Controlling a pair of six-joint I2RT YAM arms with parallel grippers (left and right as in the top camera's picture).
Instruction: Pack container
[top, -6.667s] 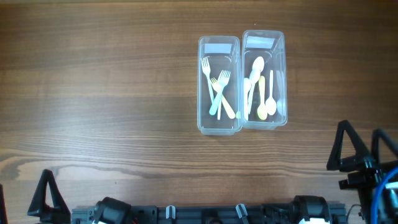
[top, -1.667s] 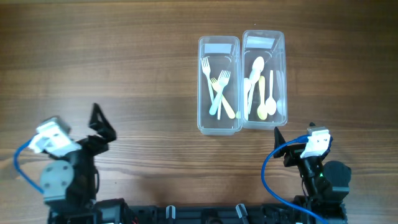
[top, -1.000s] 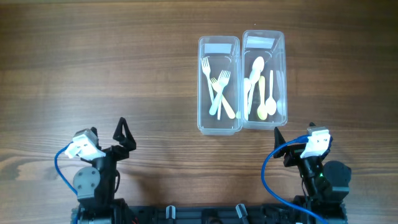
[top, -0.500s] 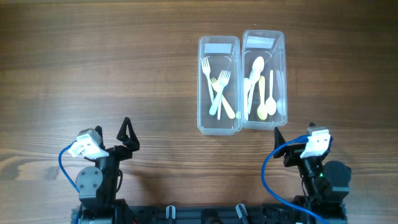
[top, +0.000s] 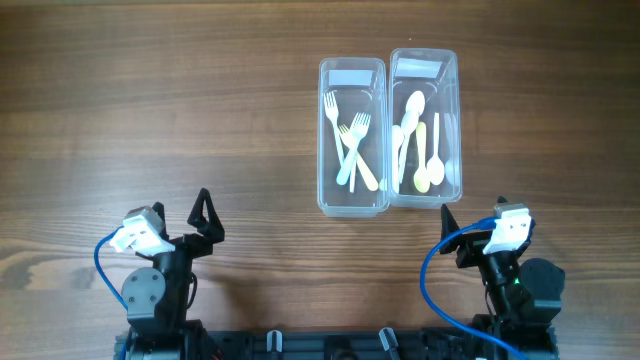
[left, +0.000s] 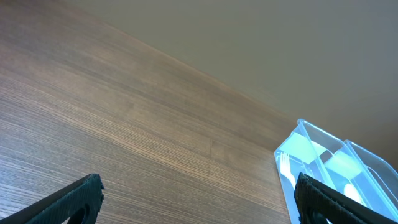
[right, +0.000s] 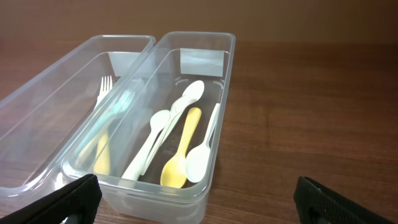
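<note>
Two clear plastic containers stand side by side at the back right of the table. The left container (top: 352, 137) holds several forks, white, pale blue and yellow; it also shows in the right wrist view (right: 68, 118) and the left wrist view (left: 305, 165). The right container (top: 425, 128) holds several spoons, white and yellow, seen close in the right wrist view (right: 180, 124). My left gripper (top: 205, 218) is open and empty near the front left. My right gripper (top: 472, 215) is open and empty just in front of the spoon container.
The wooden table (top: 160, 110) stretches left of the containers. The arm bases and a black rail (top: 330, 345) line the front edge. Blue cables loop beside each arm.
The left arm swung from the far left front toward the middle and settled; it has been still for the last half second. The right arm came in earlier and has not moved since.
</note>
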